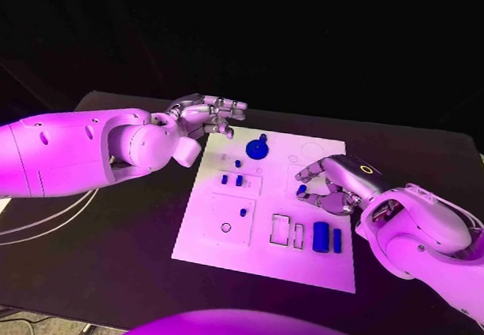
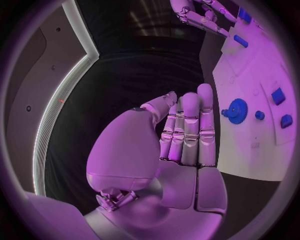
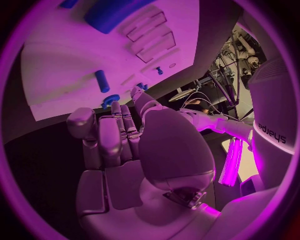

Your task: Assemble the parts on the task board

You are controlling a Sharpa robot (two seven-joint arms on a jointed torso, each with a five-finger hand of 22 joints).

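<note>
The white task board (image 1: 207,243) lies mid-table. A blue gear (image 1: 256,147) stands near its far edge, two small blue parts (image 1: 232,180) sit left of centre, and two long blue parts (image 1: 328,237) lie at the near right. My left hand (image 1: 207,115) hovers at the board's far left corner, fingers straight and together (image 2: 187,130), holding nothing; the gear (image 2: 237,110) lies to the right of its fingertips. My right hand (image 1: 334,183) hangs over the board's right side, fingers loosely curled and empty. A short blue part (image 1: 302,190) lies on the board beside its fingertips (image 3: 119,125).
Empty rectangular recesses (image 1: 288,229) and a round hole (image 1: 226,228) mark the board's near half. Black table (image 1: 97,258) surrounds the board on all sides. Cables (image 1: 32,228) hang off the table's left edge.
</note>
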